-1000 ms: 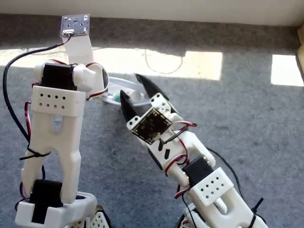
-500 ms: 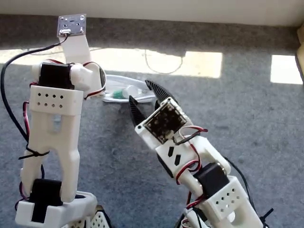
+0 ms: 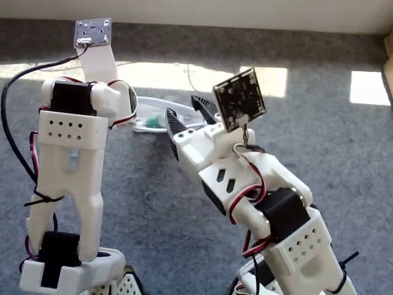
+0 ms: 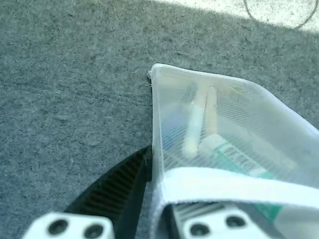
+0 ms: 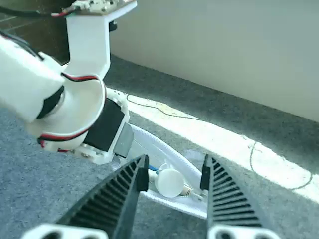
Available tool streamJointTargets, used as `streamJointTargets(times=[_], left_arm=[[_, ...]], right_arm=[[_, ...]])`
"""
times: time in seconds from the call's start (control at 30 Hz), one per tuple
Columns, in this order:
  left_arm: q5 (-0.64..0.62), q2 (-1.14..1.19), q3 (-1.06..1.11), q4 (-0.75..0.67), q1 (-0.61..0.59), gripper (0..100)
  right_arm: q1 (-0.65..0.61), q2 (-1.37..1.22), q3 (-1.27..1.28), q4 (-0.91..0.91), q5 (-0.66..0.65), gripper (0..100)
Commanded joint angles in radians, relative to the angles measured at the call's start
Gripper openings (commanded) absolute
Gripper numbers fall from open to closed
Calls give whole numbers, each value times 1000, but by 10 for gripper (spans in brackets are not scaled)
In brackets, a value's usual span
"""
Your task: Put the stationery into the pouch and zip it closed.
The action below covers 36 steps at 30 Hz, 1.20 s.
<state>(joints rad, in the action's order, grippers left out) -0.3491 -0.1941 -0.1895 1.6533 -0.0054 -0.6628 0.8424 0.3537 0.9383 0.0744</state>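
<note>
Indoor room, home or office unclear: grey carpet (image 3: 344,160), pale wall (image 5: 239,50), sun patches (image 3: 368,90).

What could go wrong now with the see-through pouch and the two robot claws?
The left gripper pinches the pouch just by its edge, so a tug might slip it free. The right gripper hangs open close to a white round piece at the pouch's end; it might bump that piece, or the piece might get in the zip's way.
</note>
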Motion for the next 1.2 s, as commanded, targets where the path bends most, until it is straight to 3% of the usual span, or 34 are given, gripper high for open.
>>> streamJointTargets(times=[0.0, 0.23, 0.7, 0.9, 1.17], left_arm=[[9, -10, -4, -6, -22, 6], [9, -10, -4, -3, -22, 6], [9, -15, 21, -8, -22, 6], [9, -16, 21, -8, -22, 6], [9, -16, 21, -8, -22, 6]], right_arm=[[-64, -62, -110, 44, 46, 166], [-81, -159, -154, 56, 115, 166], [-10, -229, -157, 56, 115, 166], [-28, -240, -157, 56, 112, 82], [-59, -239, -165, 171, 115, 84]])
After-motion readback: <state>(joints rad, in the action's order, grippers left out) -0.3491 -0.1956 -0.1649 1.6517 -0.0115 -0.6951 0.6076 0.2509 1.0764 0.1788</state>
